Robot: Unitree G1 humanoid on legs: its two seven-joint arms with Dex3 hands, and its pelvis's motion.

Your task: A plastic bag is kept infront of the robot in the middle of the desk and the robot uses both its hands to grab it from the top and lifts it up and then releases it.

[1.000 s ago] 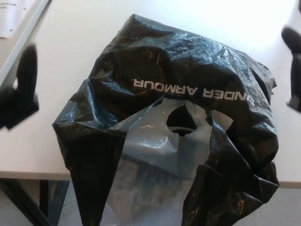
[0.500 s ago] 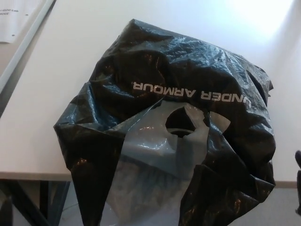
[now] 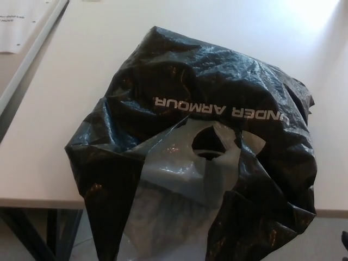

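Observation:
A crumpled black plastic bag (image 3: 196, 98) with white lettering lies on the white desk (image 3: 65, 109), right before me. Its mouth faces me, showing the grey inner side and a handle hole (image 3: 209, 142). The bag's near part hangs over the desk's front edge. My left hand does not show. Of my right hand only a dark sliver (image 3: 345, 237) shows at the bottom right edge, apart from the bag.
A second desk surface with a sheet of paper (image 3: 19, 24) adjoins at the top left, with a raised edge strip (image 3: 32, 54) between. Dark desk legs (image 3: 54, 231) show under the front edge at the bottom left.
Both hands, which stood at the bag's left and right a second ago, have dropped out of the picture. The bag has stayed on the desk; the view has shifted slightly.

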